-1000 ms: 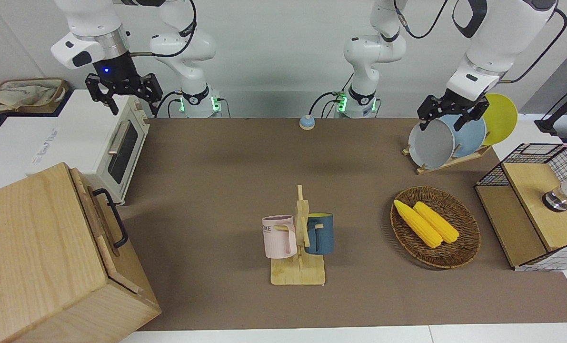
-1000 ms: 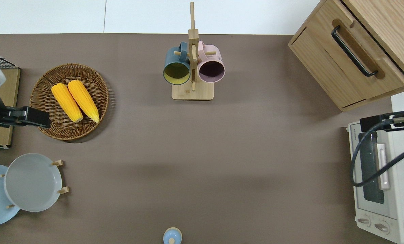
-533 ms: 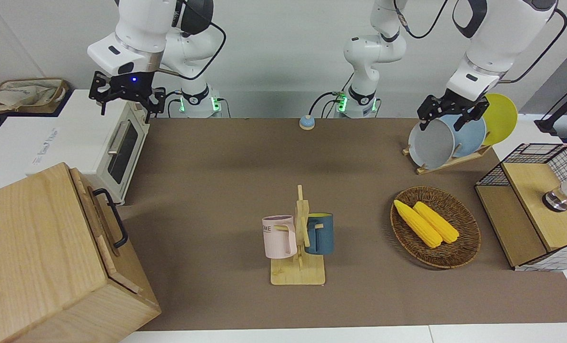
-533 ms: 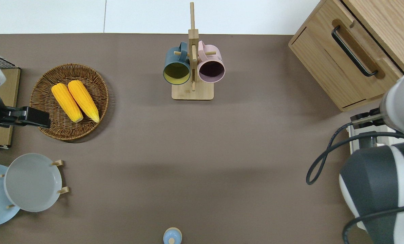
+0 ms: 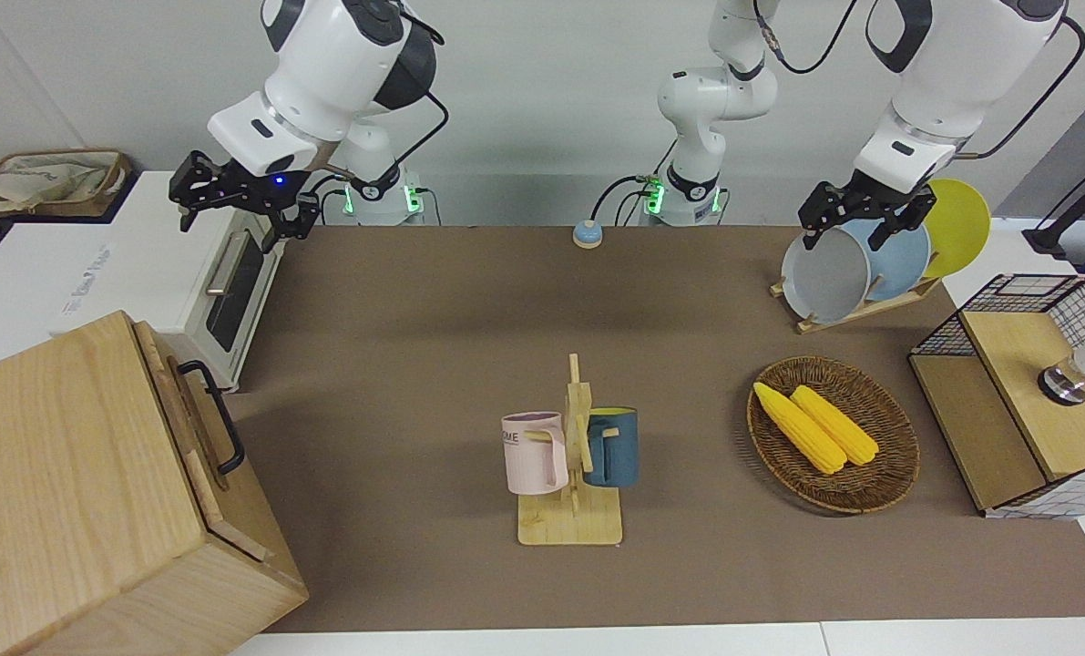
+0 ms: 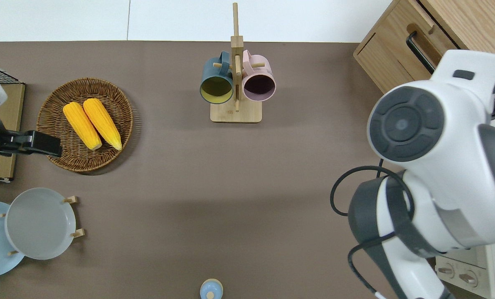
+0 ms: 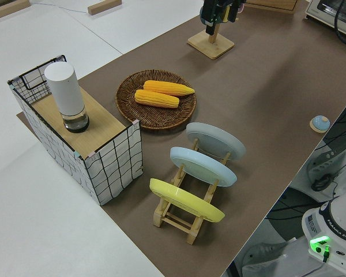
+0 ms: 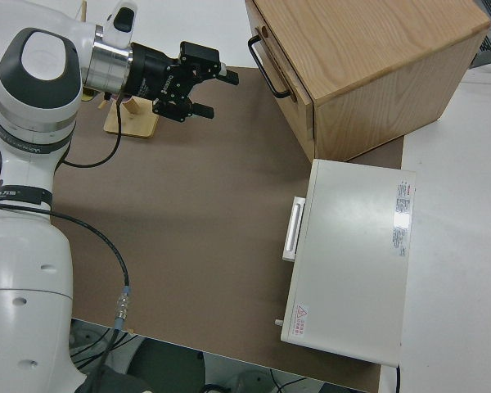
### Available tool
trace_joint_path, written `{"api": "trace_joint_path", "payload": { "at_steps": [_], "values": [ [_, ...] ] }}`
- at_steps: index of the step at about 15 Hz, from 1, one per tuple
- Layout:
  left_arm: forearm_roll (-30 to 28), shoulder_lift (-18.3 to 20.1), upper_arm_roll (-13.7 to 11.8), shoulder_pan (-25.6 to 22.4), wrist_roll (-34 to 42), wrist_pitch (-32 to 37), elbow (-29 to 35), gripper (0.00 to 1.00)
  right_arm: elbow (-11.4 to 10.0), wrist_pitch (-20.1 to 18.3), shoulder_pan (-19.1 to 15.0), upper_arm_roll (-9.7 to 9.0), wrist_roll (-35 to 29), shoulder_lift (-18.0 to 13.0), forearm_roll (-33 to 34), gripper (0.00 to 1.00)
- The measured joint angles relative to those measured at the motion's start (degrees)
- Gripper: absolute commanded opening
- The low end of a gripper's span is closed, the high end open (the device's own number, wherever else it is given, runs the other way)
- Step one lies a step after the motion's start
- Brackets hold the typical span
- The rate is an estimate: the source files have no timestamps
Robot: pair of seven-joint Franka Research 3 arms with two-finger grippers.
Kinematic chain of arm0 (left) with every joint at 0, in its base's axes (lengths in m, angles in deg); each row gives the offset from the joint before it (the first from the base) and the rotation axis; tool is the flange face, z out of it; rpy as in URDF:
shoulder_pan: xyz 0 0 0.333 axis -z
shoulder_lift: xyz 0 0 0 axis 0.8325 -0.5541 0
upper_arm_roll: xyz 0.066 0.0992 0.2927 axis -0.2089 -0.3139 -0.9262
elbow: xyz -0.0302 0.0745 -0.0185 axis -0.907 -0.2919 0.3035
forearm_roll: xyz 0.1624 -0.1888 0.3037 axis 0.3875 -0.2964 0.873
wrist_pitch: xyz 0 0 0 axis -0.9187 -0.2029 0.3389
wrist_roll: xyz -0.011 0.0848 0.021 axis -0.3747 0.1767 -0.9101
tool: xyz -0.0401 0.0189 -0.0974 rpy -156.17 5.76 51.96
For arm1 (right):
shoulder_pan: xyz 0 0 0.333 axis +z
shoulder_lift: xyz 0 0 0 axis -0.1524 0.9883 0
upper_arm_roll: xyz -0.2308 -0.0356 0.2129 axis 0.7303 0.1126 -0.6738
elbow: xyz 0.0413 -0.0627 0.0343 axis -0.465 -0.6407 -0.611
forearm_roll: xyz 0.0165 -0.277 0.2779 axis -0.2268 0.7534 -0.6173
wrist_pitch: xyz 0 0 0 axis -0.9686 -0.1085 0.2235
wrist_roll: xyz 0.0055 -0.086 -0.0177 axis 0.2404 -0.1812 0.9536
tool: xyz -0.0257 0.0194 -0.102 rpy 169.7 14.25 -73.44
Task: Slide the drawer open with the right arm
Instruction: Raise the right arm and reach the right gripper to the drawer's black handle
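My right gripper (image 8: 211, 92) aloft — jaws wide, empty.
Drawer (image 8: 280, 72) shut at its two o'clock, handle (image 8: 266, 70) untouched; left arm parked.

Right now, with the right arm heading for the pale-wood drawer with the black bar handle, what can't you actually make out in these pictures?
- Pale-wood drawer: overhead, the right arm's white body covers the lower part of its black bar handle.
- Right gripper: open in the right side view; hidden overhead under that arm.
- White toaster oven: overhead, only a corner shows under the arm.
- Left gripper: parked; fingers clear in the front view.
- Drawer contents: shut, unseen.
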Motion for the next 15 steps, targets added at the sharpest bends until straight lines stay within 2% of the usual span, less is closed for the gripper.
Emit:
{"api": "trace_joint_path", "payload": {
  "at_steps": [3, 8, 13, 15],
  "values": [
    [0.0, 0.0, 0.0, 0.0, 0.0, 0.0, 0.0, 0.99, 0.0, 0.2, 1.5, -0.03, -0.6, 2.3, 6.5, 0.99],
    [0.0, 0.0, 0.0, 0.0, 0.0, 0.0, 0.0, 0.99, 0.0, 2.7, 2.3, -0.03, -3.4, 6.3, 15.4, 0.99],
    [0.0, 0.0, 0.0, 0.0, 0.0, 0.0, 0.0, 0.99, -0.2, 2.8, 5.3, -0.05, -9.4, 10.8, 21.1, 0.99],
    [0.0, 0.0, 0.0, 0.0, 0.0, 0.0, 0.0, 0.99, -1.0, 2.8, 5.7, -0.05, -12.1, 12.3, 24.8, 0.99]
  ]
}}
